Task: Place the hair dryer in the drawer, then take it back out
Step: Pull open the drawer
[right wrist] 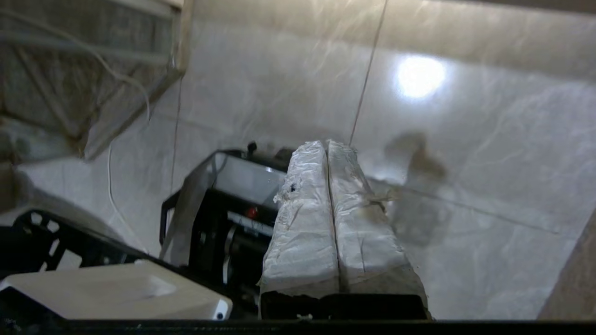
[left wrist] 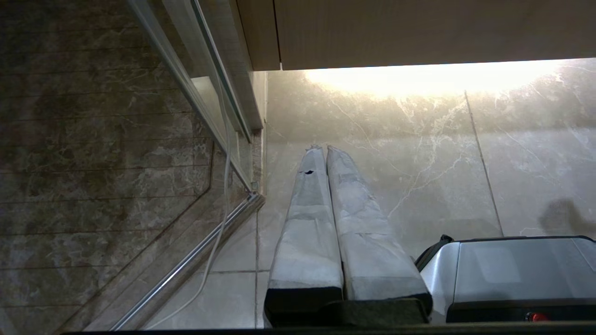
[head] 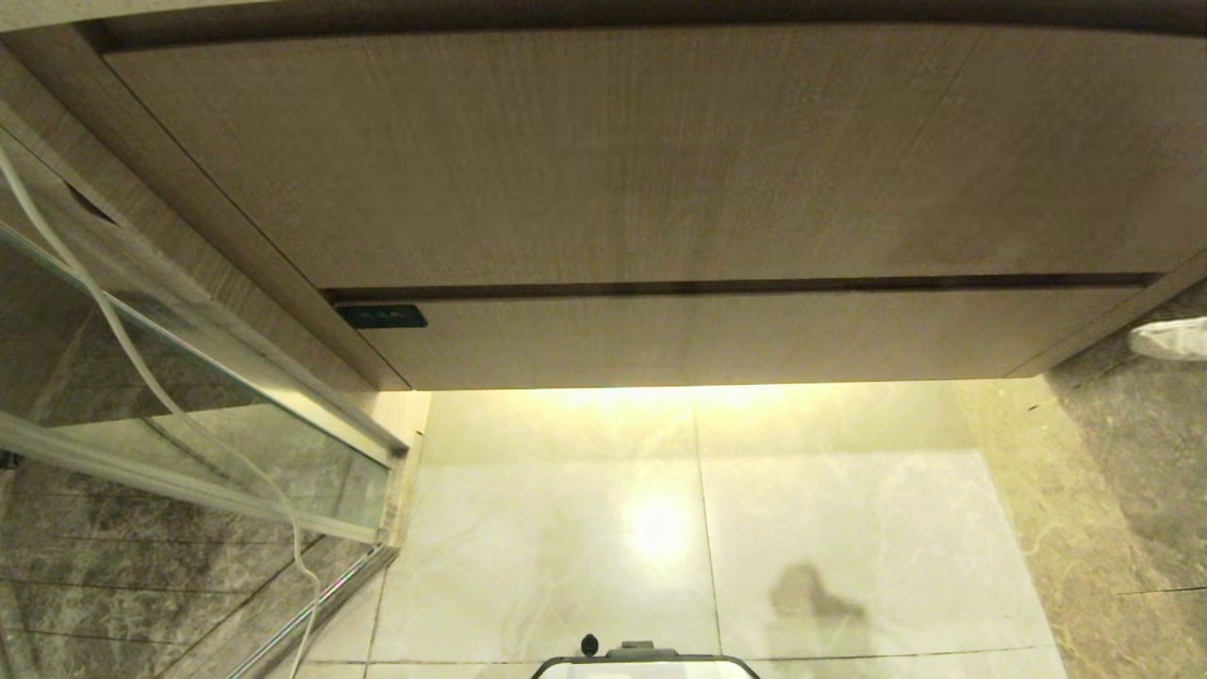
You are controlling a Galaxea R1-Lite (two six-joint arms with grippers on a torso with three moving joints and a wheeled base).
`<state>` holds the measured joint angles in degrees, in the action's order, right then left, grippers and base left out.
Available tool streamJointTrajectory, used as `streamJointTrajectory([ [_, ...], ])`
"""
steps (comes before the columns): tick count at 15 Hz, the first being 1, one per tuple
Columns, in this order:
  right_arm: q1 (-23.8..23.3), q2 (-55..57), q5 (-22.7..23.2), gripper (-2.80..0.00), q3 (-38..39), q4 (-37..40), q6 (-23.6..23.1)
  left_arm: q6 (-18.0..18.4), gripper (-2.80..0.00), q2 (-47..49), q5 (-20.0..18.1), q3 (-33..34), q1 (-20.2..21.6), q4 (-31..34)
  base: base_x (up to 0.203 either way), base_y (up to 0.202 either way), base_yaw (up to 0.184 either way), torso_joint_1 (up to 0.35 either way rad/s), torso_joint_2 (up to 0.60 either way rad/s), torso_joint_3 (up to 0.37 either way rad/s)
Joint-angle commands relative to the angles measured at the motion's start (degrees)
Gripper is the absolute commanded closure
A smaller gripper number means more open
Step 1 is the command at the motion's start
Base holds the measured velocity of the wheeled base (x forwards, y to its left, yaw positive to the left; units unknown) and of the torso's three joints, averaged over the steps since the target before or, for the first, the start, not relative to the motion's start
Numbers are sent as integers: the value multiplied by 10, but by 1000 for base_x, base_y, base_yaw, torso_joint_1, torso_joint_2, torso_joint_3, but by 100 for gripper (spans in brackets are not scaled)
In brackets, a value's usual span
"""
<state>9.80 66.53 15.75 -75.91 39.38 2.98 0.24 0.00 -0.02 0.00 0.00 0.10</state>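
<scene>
The drawer [head: 698, 335] sits shut at the foot of the wood-grain cabinet, a narrow front with a small dark label [head: 381, 317] at its left end, under the taller plain panel [head: 622, 160] and just above the lit marble floor [head: 849, 528]; the hair dryer appears in no view. The left gripper [left wrist: 321, 149] hangs low above the floor beside the robot's base [left wrist: 507, 274], its taped fingers pressed together and empty; the right gripper [right wrist: 327, 143] is likewise closed on nothing, over the tiles near the base. A white cable [head: 141, 377] trails down along the glass shower partition [head: 189, 415] at the left; the right gripper's white [head: 1169, 338] taped fingertips show above the darker floor at the far right.
</scene>
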Motion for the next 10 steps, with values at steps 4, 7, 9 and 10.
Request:
streamJointTrajectory([
  [4,4,177,8,0,31,-1,-146,0,0,0,0,0,0,0,0,0,0,0,0,0],
  [7,3,216,-1,-280,38,-1,-183,0,0,0,0,1,0,0,0,0,0,0,0,0],
  [9,3,230,-38,-280,45,-5,-311,0,0,0,0,1,0,0,0,0,0,0,0,0],
  [10,3,233,-65,-280,53,-9,-394,0,0,0,0,1,0,0,0,0,0,0,0,0],
])
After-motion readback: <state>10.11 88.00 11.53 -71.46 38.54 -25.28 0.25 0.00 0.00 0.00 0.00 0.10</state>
